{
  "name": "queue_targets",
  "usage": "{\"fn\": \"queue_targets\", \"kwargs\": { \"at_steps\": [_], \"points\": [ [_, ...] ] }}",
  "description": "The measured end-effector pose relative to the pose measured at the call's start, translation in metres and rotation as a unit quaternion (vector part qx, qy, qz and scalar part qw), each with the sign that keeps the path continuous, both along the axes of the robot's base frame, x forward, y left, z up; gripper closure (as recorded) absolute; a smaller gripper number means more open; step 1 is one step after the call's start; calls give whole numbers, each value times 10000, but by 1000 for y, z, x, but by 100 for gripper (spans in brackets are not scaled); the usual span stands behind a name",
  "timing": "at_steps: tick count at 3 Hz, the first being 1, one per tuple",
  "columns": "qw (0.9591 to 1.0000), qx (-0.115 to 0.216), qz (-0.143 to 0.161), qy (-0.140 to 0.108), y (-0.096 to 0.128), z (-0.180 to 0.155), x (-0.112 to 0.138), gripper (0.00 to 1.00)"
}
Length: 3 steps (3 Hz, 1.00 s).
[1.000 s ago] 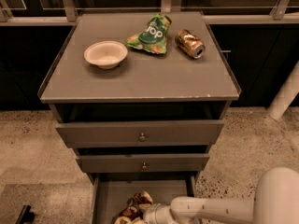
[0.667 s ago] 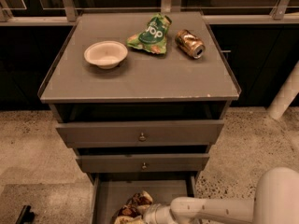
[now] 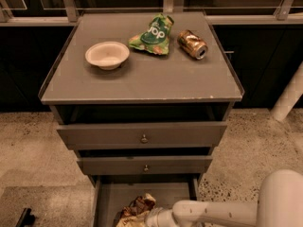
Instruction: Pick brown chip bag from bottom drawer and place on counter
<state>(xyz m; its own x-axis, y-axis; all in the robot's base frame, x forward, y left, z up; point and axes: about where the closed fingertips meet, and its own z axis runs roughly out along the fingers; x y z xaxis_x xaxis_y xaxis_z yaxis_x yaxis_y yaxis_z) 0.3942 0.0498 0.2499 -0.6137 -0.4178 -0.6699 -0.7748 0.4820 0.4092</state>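
Note:
The brown chip bag (image 3: 138,205) lies crinkled in the open bottom drawer (image 3: 110,193), at the lower edge of the camera view. My white arm reaches in from the lower right, and my gripper (image 3: 143,220) is at the bag's right side, low in the drawer and partly cut off by the frame edge. The counter (image 3: 142,77) is the grey top of the cabinet above.
On the counter stand a white bowl (image 3: 107,55), a green bag with white lettering (image 3: 154,35) and a copper-coloured can (image 3: 192,44) on its side. Two grey drawers with small knobs (image 3: 144,138) sit slightly open above the bottom drawer. Speckled floor lies on both sides.

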Motion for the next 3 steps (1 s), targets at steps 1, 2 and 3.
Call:
{"fn": "queue_targets", "kwargs": {
  "at_steps": [1,2,3],
  "points": [
    [10000,34,74,-31,-1,9,-3,100],
    [9991,283,279,-136,-16,44,-13,100],
    [9961,623,430,-459,-38,97,-32,100]
  ]
}}
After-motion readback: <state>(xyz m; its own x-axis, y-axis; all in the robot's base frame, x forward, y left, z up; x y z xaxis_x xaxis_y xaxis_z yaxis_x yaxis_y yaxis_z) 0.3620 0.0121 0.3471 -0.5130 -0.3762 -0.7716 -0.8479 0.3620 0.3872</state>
